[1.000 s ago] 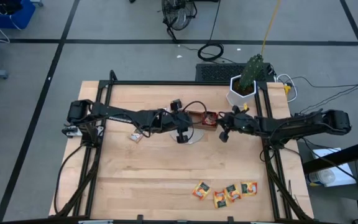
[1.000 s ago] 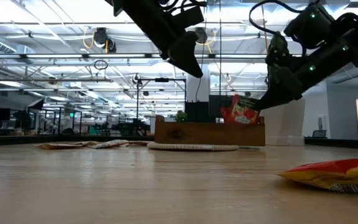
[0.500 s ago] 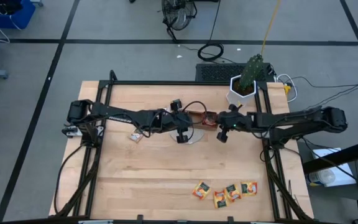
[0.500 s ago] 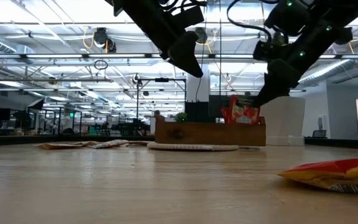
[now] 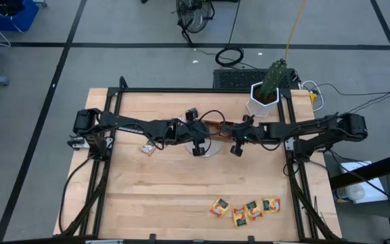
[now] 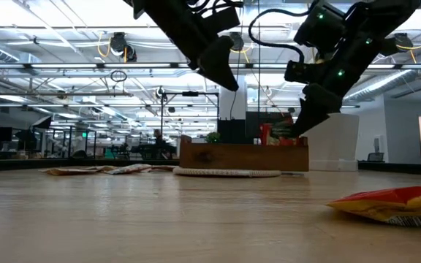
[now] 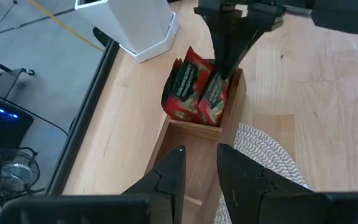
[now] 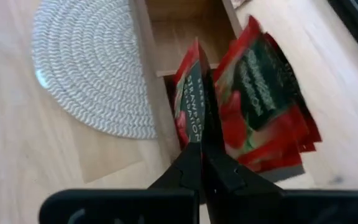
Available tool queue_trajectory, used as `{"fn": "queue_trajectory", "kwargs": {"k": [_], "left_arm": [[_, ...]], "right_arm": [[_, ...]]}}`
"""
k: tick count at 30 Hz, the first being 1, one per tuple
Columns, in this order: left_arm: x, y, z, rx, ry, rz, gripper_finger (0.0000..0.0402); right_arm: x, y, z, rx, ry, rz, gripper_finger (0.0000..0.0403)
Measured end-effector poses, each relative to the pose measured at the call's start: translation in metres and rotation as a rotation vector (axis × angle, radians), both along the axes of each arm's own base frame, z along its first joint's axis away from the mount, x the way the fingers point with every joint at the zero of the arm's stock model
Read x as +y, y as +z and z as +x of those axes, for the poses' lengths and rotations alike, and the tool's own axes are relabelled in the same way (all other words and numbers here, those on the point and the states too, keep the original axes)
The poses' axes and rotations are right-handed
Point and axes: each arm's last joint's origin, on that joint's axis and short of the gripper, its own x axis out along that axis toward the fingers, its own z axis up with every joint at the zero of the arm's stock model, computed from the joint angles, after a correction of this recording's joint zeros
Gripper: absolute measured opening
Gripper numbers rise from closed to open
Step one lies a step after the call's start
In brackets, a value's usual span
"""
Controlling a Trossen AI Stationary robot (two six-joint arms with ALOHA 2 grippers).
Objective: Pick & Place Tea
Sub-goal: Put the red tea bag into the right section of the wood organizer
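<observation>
While my right pincer [image 8: 201, 146] is hanging over the right end of the wooden tray [image 7: 194, 134], its two fingers are pressed together on the top edge of a red tea sachet [image 8: 190, 112]. That sachet is standing upright in the tray's right-end compartment, against the wall nearest the woven mat [image 8: 86, 68]. Beside it, more red sachets [image 8: 263, 106] are leaning in a loose bunch in the same compartment. In the low view, the red sachets are sticking up above the tray rim under the right pincer [image 6: 298, 126].

My left pincer [image 7: 197, 163] is hovering above the tray's middle compartment, just at 9 o'clock of the right pincer in the high view. Its fingers are standing slightly apart and are holding nothing.

On the surface [image 5: 168, 196], seen from above with the tray as centre:
- The round woven mat [image 5: 212, 146] is lying just at 6 o'clock, touching the tray.
- A pale beige sachet [image 5: 147, 148] is lying flat at about 8 o'clock, apart from the tray.
- Four orange-yellow sachets [image 5: 246, 209] are lying in a row at about 5 o'clock, well apart, near the front edge.
- A white planter [image 5: 264, 98] with a green plant is standing at about 2 o'clock, near the back edge.
</observation>
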Motion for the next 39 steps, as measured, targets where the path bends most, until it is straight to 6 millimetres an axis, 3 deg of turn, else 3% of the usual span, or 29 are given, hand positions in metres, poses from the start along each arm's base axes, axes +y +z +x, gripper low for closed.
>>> {"fn": "queue_trajectory", "kwargs": {"k": [12, 23, 28, 35, 39], "left_arm": [[0.000, -0.002, -0.002, 0.021, 0.007, -0.014, 0.0097], [0.000, -0.002, -0.002, 0.020, 0.007, -0.014, 0.0097], [0.000, -0.002, -0.002, 0.019, 0.010, -0.017, 0.0097], [0.000, -0.006, -0.005, 0.069, 0.016, -0.023, 0.0097], [0.000, -0.009, -0.009, 0.119, 0.017, -0.023, 0.0097]], "right_arm": [[0.000, 0.009, -0.003, -0.052, -0.036, 0.001, 0.0011], [0.000, 0.012, -0.001, -0.097, -0.054, 0.007, 0.0137], [-0.001, 0.020, -0.002, -0.150, -0.047, -0.016, 0.0169], [0.001, 0.037, -0.004, -0.221, -0.003, -0.122, 0.0166], [0.008, 0.034, -0.001, -0.226, 0.157, -0.022, 0.0123]]}}
